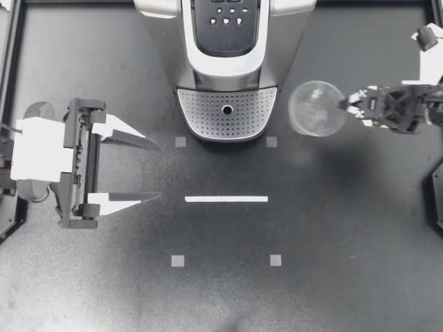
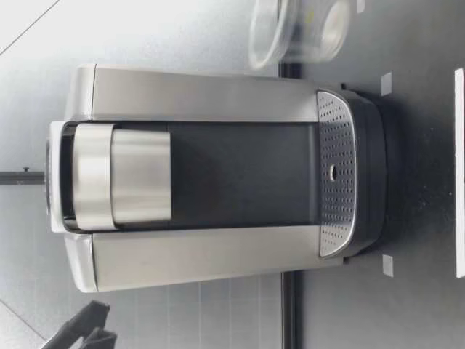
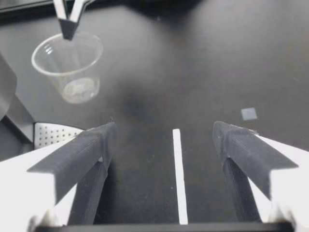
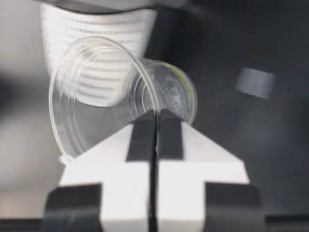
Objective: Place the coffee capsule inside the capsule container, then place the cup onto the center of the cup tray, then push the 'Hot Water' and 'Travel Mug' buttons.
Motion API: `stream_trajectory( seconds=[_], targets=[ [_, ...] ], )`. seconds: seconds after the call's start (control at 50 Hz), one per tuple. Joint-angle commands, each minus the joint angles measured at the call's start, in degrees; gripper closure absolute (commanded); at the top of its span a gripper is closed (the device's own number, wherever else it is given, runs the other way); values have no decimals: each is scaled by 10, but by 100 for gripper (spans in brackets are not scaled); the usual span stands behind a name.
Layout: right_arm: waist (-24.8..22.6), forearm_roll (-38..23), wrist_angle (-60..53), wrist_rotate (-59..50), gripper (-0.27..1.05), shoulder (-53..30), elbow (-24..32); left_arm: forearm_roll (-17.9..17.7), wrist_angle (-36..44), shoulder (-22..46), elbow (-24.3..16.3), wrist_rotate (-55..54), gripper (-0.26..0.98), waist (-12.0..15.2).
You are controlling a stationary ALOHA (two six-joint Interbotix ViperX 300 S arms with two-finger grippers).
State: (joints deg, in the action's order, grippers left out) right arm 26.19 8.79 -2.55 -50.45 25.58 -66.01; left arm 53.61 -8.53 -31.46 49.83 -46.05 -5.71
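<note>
1. We are on step two, cup to tray. No capsule is in view and the coffee machine (image 1: 287, 48) looks closed up, so we judge the capsule step is done but can't confirm it.
2. The right end effector (image 1: 344, 105) is pinched tight on the rim wall of the clear plastic cup (image 1: 317, 108). The cup is tilted and appears lifted off the worktop (image 1: 346, 228).
3. The cup sits at 3 o'clock of the perforated cup tray (image 1: 227, 114), just beside the machine and not over the tray.
4. The left end effector (image 1: 158, 171) is at 9 o'clock on the worktop, fingers spread wide and empty.
5. Next move: carry the cup toward 9 o'clock until it is over the tray's middle, then level it, lower it and release.
6. After that come the buttons on the control panel (image 1: 227, 21) at 12 o'clock.
</note>
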Motion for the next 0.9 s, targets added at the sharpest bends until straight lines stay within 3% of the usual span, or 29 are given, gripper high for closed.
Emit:
stream_trajectory(
  seconds=[0.0, 0.4, 0.88],
  targets=[
    [-18, 1, -19, -1, 78, -18, 33, -1, 4, -4, -7, 0, -2, 2],
    [-39, -1, -25, 1, 78, -143, 144, -1, 5, -5, -7, -1, -2, 2],
    [-40, -1, -25, 2, 78, -200, 200, -1, 5, -9, 0, -1, -2, 2]
  ],
)
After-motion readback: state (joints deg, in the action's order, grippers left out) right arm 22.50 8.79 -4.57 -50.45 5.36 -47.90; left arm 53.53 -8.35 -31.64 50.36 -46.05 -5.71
